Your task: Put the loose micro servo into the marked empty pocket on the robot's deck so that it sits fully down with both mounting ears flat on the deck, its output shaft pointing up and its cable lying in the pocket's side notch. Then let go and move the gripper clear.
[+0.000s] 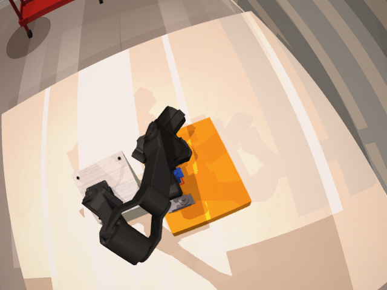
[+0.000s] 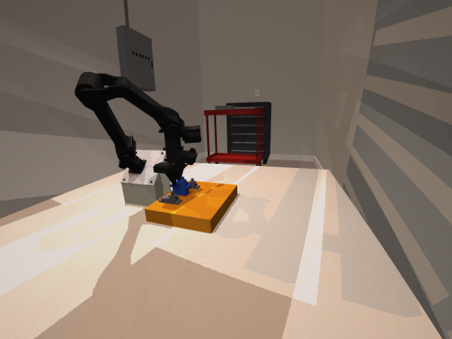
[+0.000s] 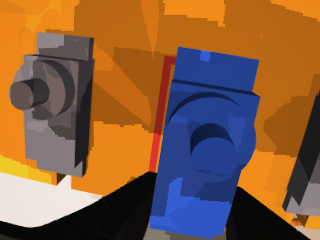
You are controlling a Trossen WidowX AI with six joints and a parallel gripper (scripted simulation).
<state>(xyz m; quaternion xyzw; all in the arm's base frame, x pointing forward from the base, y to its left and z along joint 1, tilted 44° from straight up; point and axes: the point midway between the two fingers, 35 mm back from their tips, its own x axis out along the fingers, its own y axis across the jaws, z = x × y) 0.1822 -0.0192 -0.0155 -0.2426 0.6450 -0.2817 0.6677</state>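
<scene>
The blue micro servo (image 1: 178,173) (image 2: 181,186) (image 3: 200,195) is between the fingers of my gripper (image 2: 176,181) (image 3: 191,189), which is shut on it. Its output shaft points up toward the wrist camera. In the exterior view its body shows above the orange deck (image 1: 225,168) (image 2: 211,204) (image 3: 120,152), not sunk in. The red pocket outline (image 1: 182,181) (image 3: 160,120) shows along the servo's left side in the wrist view; the servo covers the rest. The pocket's opening, the side notch and the cable cannot be made out.
A grey servo (image 1: 184,201) (image 2: 170,200) (image 3: 55,145) sits on the deck to one side, and another (image 2: 193,183) (image 3: 306,175) on the other side. The arm's pale base block (image 1: 106,168) (image 2: 142,195) stands beside the deck. A red cart (image 2: 233,158) is in the background.
</scene>
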